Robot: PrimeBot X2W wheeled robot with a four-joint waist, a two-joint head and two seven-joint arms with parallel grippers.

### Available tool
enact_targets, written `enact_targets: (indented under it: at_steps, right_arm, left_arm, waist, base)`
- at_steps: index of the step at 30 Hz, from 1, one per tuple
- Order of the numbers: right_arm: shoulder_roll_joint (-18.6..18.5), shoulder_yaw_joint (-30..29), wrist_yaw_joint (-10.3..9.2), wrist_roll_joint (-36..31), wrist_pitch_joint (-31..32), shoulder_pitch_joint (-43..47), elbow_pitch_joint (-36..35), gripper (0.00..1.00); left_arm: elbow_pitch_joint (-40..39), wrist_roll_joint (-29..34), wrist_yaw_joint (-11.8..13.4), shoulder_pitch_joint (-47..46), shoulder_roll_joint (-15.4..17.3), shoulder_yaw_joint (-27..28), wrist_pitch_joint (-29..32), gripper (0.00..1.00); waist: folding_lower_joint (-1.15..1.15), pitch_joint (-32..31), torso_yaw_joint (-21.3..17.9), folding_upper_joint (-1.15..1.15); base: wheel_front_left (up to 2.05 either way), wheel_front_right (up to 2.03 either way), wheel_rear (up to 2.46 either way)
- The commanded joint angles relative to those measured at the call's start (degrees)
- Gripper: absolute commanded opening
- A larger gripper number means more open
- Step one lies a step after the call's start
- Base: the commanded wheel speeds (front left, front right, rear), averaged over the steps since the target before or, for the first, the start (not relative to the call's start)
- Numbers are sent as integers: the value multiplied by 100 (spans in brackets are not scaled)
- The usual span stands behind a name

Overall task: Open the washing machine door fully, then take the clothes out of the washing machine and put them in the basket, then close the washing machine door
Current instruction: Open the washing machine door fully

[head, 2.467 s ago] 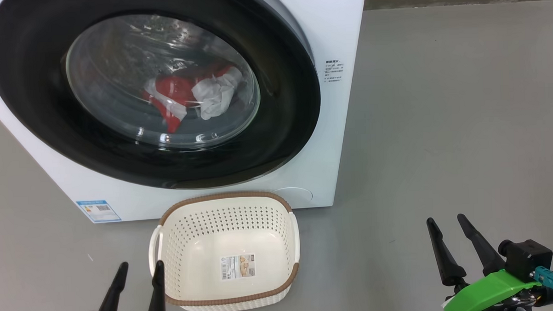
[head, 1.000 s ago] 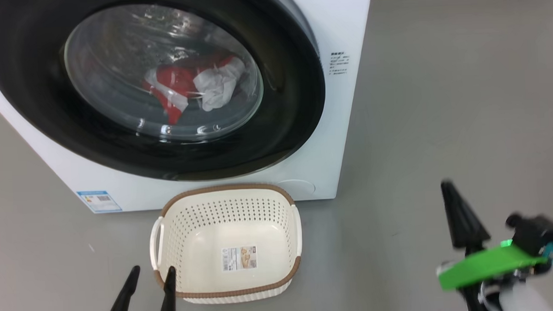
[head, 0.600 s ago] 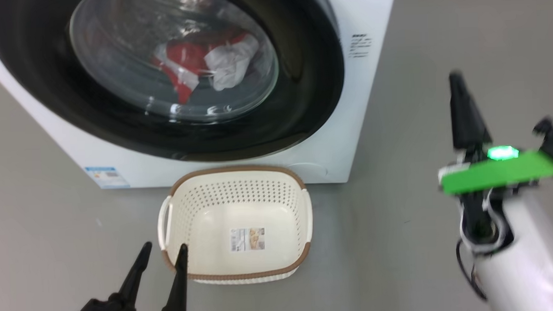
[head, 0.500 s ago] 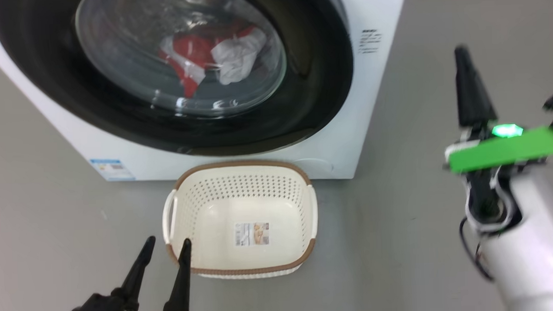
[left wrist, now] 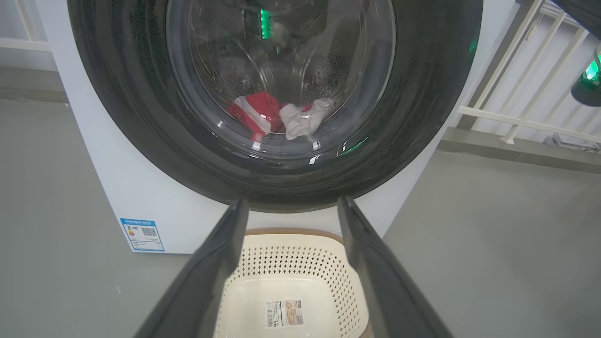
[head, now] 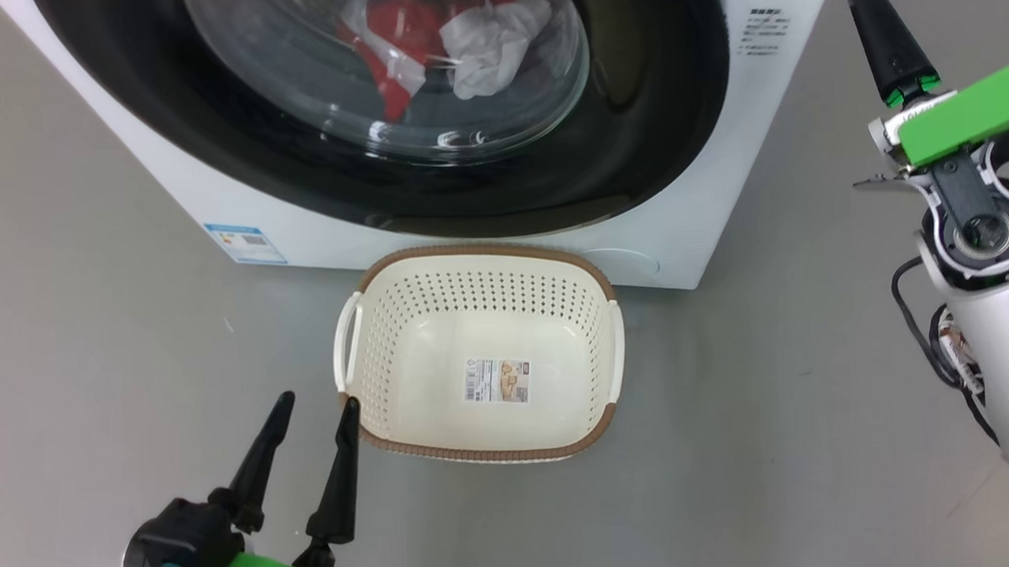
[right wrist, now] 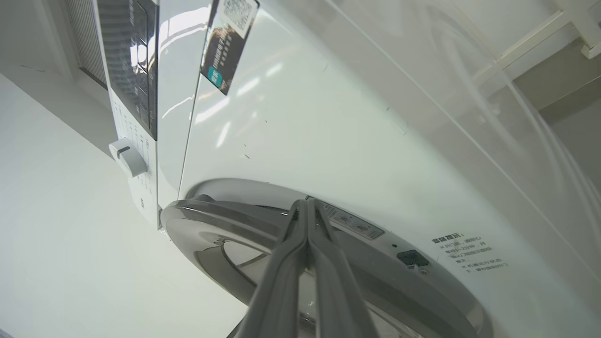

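Observation:
The white washing machine (head: 721, 225) fills the top of the head view. Its door (head: 659, 144), a black ring around a glass bowl, looks slightly ajar along its silver edge (right wrist: 225, 225). Behind the glass lie the clothes (head: 462, 33), one red and one white. The cream basket (head: 478, 252) stands on the floor right in front of the machine, with just a sticker on its floor. My left gripper (head: 317, 401) is open by the basket's near-left corner and holds nothing. My right gripper (right wrist: 307, 203) is shut, its tips at the door's silver edge; whether they touch it I cannot tell.
Grey floor (head: 810, 373) lies open to the right of the basket. A blue label (head: 245, 242) marks the machine's lower left corner. A white railing (left wrist: 526, 94) stands beyond the machine's right side. The control panel and a knob (right wrist: 127, 157) sit above the door.
The head camera has tilted, so the machine and basket sit further right in the picture. My right arm has risen, shut, from low at the right up to the door's edge. The left gripper stays open.

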Motion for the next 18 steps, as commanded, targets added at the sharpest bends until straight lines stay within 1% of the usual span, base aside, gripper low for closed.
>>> enact_targets:
  at_steps: [1, 4, 9, 15, 18]
  right_arm:
    - [-34, 110, -4, 208, 214, -210, -55, 0]
    - [-135, 180, -4, 551, 717, -421, 129, 0]
    - [-200, 158, -4, 1049, 1437, -759, 404, 0]
    - [-238, 160, -4, 1370, 2152, -1148, 800, 0]
    - [-259, 148, -4, 1440, 2385, -1346, 1014, 0]
  left_arm:
    - [-100, -44, -33, -184, 94, 161, -69, 100]
    - [-77, -60, -33, -242, 102, 119, -69, 100]
    - [-49, -84, -33, -327, 124, 63, -69, 100]
    - [-35, -113, -33, -428, 147, -12, -69, 100]
    - [-28, -131, -33, -477, 158, -61, -69, 100]
  waist:
    - [0, 118, 107, 0]
    - [0, 176, 157, 0]
    - [0, 294, 213, 0]
    - [0, 435, 274, 0]
    - [0, 504, 314, 0]
  base:
    - [0, 0, 0]
    - [0, 0, 0]
    - [0, 0, 0]
    - [0, 0, 0]
    - [0, 0, 0]
